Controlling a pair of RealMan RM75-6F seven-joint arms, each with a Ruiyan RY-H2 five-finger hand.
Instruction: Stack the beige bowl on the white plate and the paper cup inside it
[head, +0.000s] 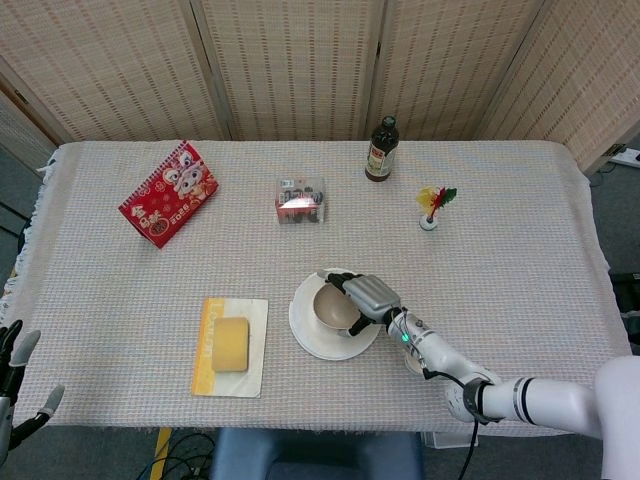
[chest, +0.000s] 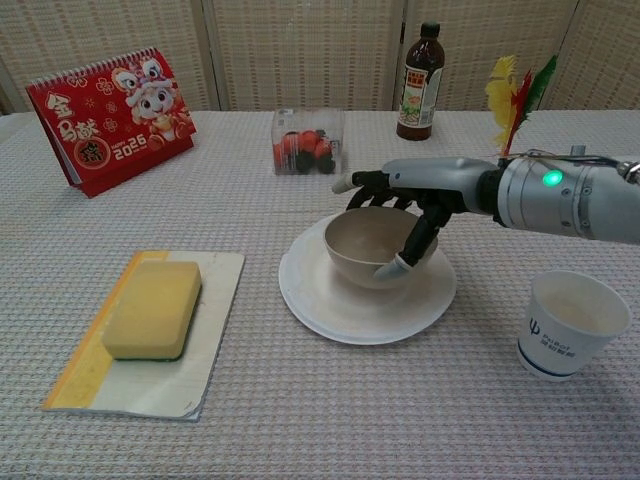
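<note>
In the head view, the beige bowl (head: 334, 306) is seen on the white plate (head: 312, 338) near the middle of the surface (head: 520, 270), gripped at its 3 o'clock rim by the right robot hand (head: 366, 297), while the paper cup (head: 413, 360) is mostly hidden under that arm at 4 o'clock from the plate; only part of the left robot hand (head: 14, 385) is visible at the lower left corner, its fingers spread and holding nothing. In the chest view, the right robot hand (chest: 415, 200) is clamped on the far right rim of the beige bowl (chest: 362, 245), which sits on the white plate (chest: 330, 305), and the paper cup (chest: 572, 323) is standing upright at 4 o'clock from the plate, apart from it.

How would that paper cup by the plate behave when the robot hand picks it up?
The paper cup looks empty and thin-walled, so probably very light and easily crushed by a firm squeeze. Its narrower base suggests a sideways nudge might tip it.
</note>
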